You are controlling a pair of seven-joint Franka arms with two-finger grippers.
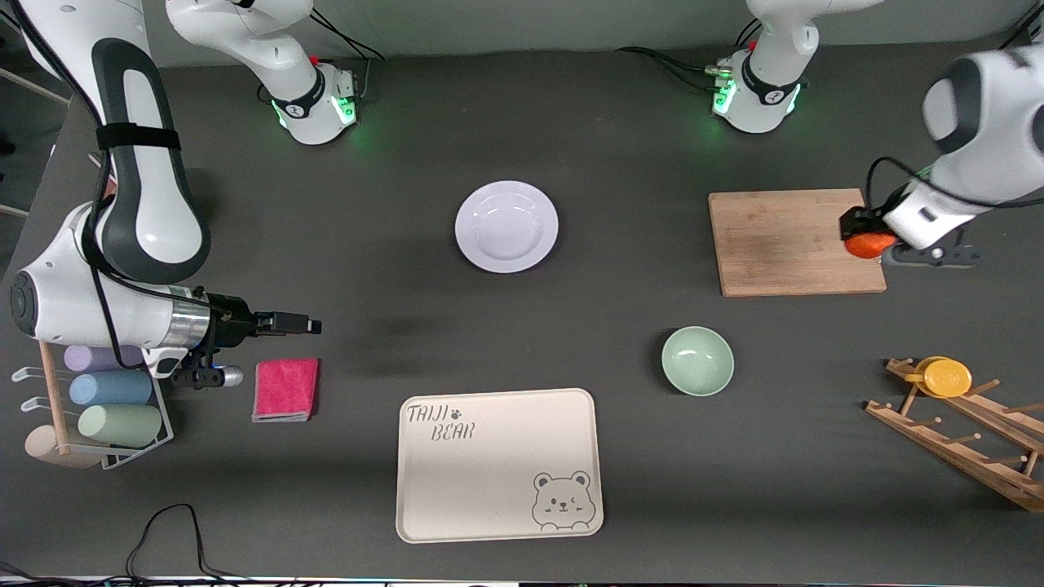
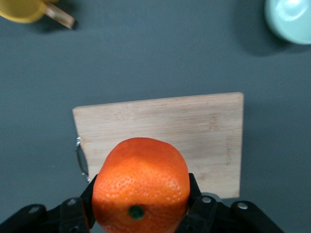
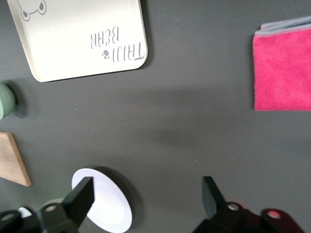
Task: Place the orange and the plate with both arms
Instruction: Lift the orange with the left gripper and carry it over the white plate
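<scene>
My left pincer clamps the orange over the cutting board's edge; right pincer gapes, waiting above bare table. I should carry steadily toward the white plate, keeping grip firm.

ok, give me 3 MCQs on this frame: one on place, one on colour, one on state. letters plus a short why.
1. The left tool holds the orange over:
A. the cutting board's edge
B. the plate
C. the bear tray

2. The folded cloth is:
A. blue
B. pink
C. yellow

3. The right tool is:
A. shut on the plate
B. open, holding nothing
C. shut on the cloth

Answers:
1. A: the front view shows the orange at the edge of the cutting board toward the left arm's end; the plate sits bare mid-table.
2. B: pink in both the front and right wrist views.
3. B: its fingers stand apart over bare table.
</scene>
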